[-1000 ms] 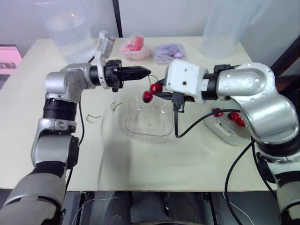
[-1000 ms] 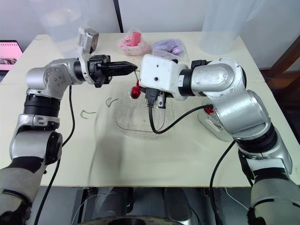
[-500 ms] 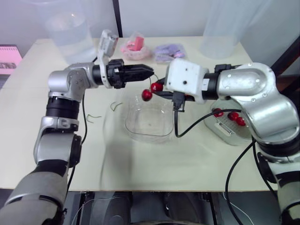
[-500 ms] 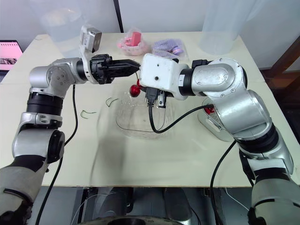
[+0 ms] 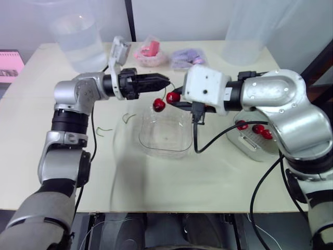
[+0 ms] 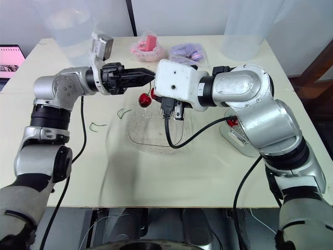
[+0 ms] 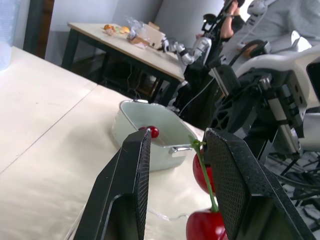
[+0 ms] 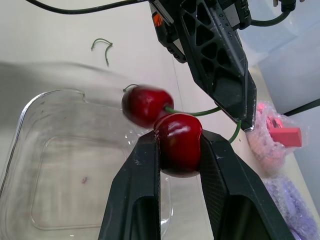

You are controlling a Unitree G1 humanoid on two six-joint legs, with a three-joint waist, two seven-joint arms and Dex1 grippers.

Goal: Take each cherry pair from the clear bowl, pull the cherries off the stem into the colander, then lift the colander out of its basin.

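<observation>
Cherry pair (image 8: 167, 120) — two cherries on one forked stem (image 8: 200, 112) — hangs in the air over the clear bowl (image 5: 166, 135) at mid-table, strung between the robot's two grippers. The right gripper (image 8: 178, 136) is clenched on one cherry (image 8: 177, 147); the second cherry (image 8: 145, 105) dangles free beside it, toward the robot's left. The left gripper (image 5: 165, 79) meets the stem's top end, yet its wrist view shows its two fingers (image 7: 132, 185) standing apart, with the stem lying against the inner face of one.

Against half a second earlier, the free cherry has swung a little further toward the left arm and away from the gripped one; both arms sit about where they were.

Three cherries (image 5: 258, 128) lie in the white colander (image 5: 252, 148) on the robot's right, well apart from the bowl. Two bare stems (image 5: 105, 129) lie on the table (image 5: 171, 182) to the bowl's left. Near the far edge sit two wrapped packs — a pink bundle (image 5: 151, 52) and a purple bundle (image 5: 187, 56).
</observation>
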